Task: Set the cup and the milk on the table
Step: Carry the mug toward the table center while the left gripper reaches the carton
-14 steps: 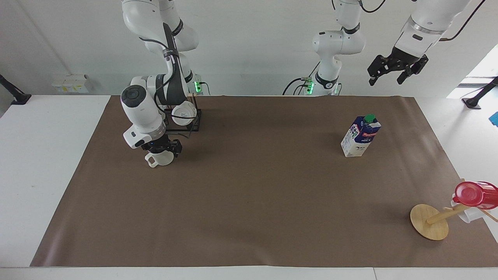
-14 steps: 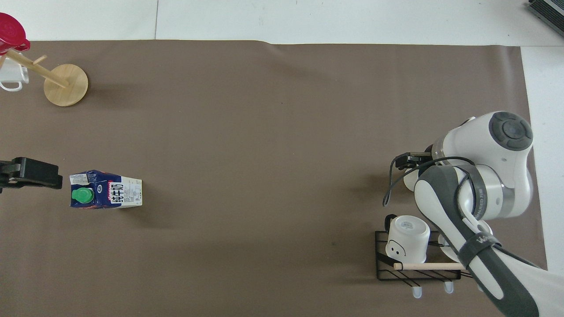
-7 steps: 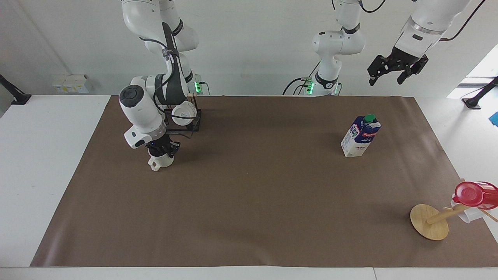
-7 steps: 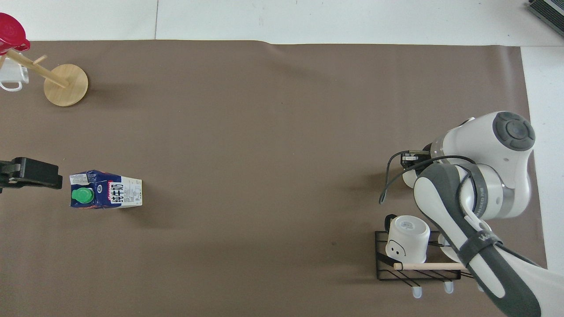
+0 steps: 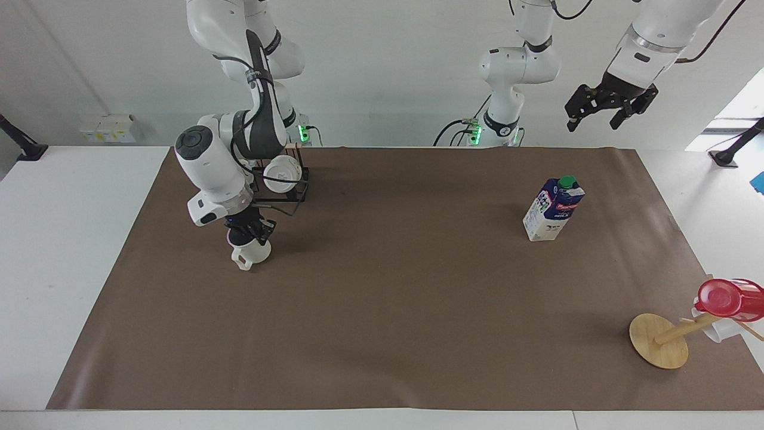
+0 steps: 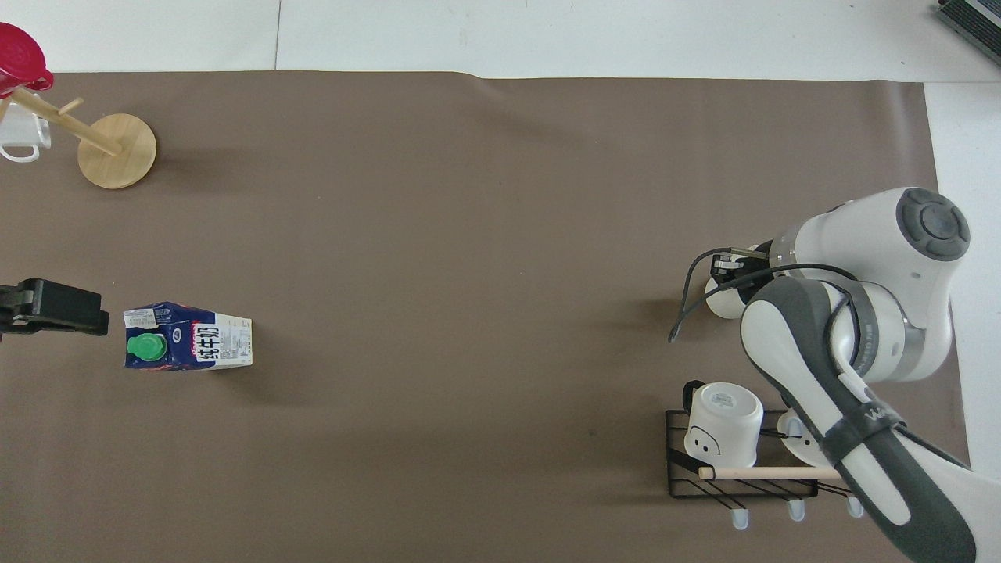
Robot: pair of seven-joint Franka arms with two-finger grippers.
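- A white table (image 5: pixel 71 251) carries a wide brown sheet (image 5: pixel 388 310) that covers most of its top, with a pale wall at the robots' end.
- The right gripper (image 5: pixel 246 230) points down at the right arm's end of the sheet and pinches the cup (image 5: pixel 250 254) by its rim; the cup's base looks to be at the sheet or just above it, and I cannot tell which.
- The cup's loop handle faces away from the robots. In the overhead view the cup (image 6: pixel 723 297) is mostly hidden under the right gripper (image 6: pixel 731 270) and the arm's wrist.
- Just nearer to the robots than the cup stands a black wire rack (image 5: pixel 292 191) holding 2 white mugs (image 6: pixel 723 426) tipped so their round bases show, with a wooden rod (image 6: pixel 770 472) along the rack's edge.
- The milk (image 5: pixel 554 208) stands upright on the sheet toward the left arm's end, well apart from the cup, green cap on top; no gripper touches it.
- The left gripper (image 5: pixel 604 107) hangs high in the air over the sheet at the left arm's end, fingers spread and holding nothing; that arm waits.
- Farthest from the robots at that same end, a wooden stand (image 5: pixel 659 340) with a round base holds a red translucent cup (image 5: pixel 731 298).
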